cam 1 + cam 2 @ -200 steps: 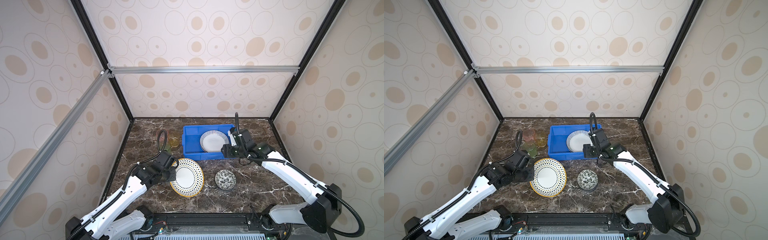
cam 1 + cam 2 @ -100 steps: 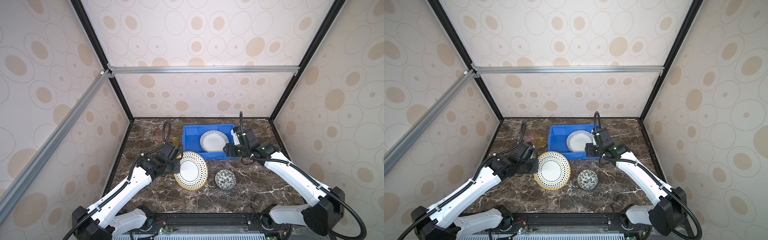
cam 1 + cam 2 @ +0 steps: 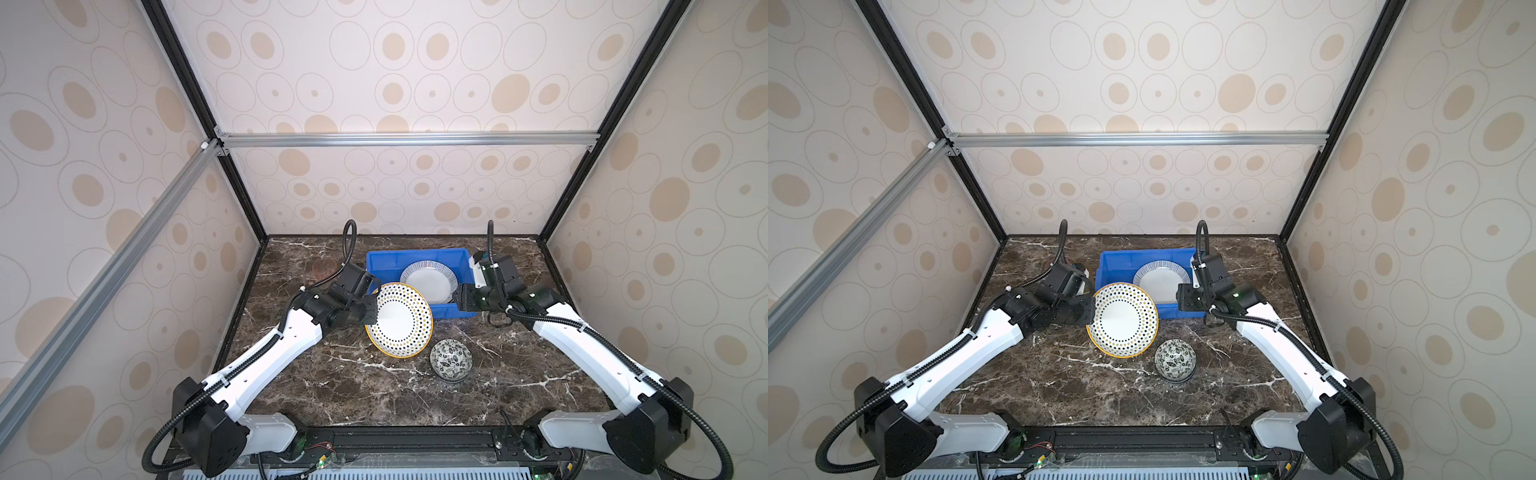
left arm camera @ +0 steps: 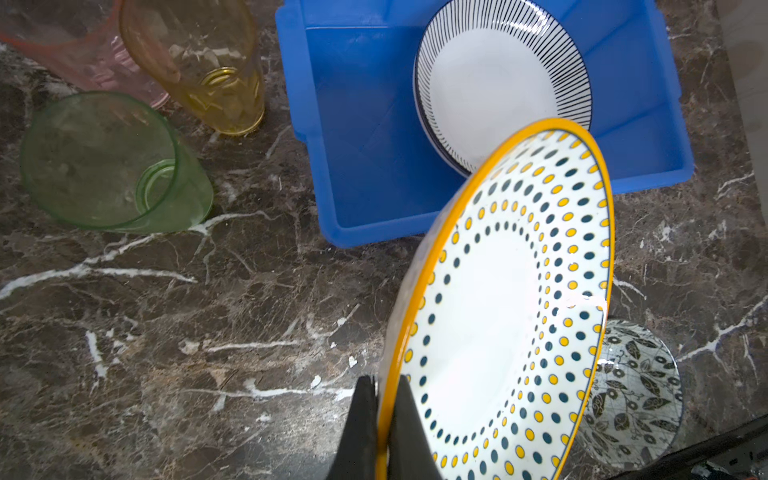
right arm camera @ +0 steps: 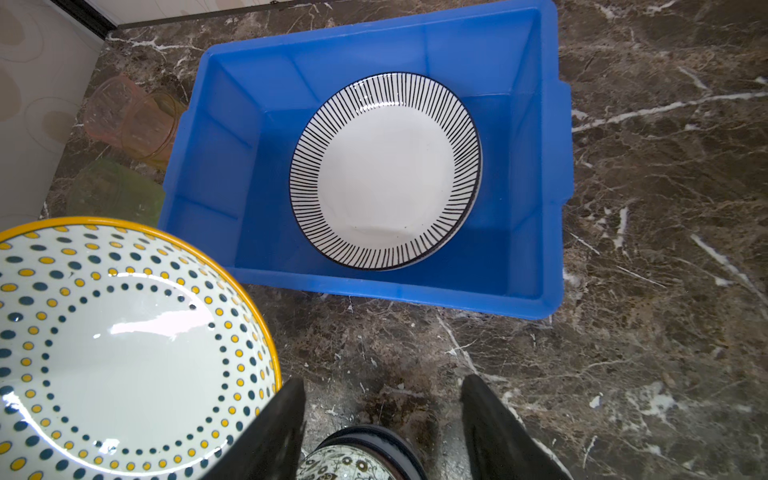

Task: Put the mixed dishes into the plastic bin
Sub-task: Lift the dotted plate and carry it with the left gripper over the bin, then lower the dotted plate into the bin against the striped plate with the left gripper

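The bench (image 3: 332,386) carried the bin (image 3: 376,266) at its back. My left hand (image 4: 384,380) was pinching the rim of the dotted plate (image 3: 399,320), tilted in the air over the bin's near wall. A striped plate (image 3: 428,280) lay inside the bin. The tumblers (image 4: 108,162) stood left of the bin, and the bowl (image 3: 451,359) sat on the bench before it. My right hand (image 5: 383,379) was spread and empty.

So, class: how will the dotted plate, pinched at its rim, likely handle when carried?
The dotted plate holds its shape, so probably stiff. Glossy glaze plus a rim-only pinch by the left gripper: it may slip or swing.
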You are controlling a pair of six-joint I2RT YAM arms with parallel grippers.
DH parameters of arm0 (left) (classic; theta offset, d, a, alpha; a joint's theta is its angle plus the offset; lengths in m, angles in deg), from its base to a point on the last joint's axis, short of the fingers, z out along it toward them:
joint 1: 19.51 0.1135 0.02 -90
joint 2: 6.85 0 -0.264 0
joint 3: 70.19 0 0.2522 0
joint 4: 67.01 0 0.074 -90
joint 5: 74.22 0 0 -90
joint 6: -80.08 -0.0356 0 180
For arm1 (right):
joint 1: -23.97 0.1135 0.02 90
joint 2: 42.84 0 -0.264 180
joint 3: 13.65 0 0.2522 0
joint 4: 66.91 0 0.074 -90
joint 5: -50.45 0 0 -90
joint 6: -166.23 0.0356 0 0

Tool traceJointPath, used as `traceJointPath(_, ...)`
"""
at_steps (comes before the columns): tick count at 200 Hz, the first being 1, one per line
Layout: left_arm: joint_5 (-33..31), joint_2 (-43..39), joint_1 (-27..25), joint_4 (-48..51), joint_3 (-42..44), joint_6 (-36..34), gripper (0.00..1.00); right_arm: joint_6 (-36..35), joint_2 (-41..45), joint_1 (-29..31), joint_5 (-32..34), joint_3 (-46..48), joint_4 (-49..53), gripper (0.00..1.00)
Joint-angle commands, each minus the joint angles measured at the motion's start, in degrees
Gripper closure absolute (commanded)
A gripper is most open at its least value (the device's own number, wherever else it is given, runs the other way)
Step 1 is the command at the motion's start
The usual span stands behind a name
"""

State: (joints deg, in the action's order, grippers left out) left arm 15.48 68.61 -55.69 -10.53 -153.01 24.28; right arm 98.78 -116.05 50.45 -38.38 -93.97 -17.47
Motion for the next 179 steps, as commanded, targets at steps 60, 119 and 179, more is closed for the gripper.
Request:
traceJointPath(60,3.9,9.4,-0.2,-12.1,-12.1,-3.2,1.00,-1.6,6.0,-3.6,1.3,0.4,3.7,0.36)
traceJointPath(119,6.2,16.5,1.4,-16.1,-18.8,-4.3,1.00,-2.2,7.1,-5.3,1.2,0.8,4.2,0.35)
traceJointPath(179,7.6,24.0,2.9,-17.4,-26.8,-5.0,1.00,-2.4,6.8,-6.1,1.0,0.5,3.9,0.35)
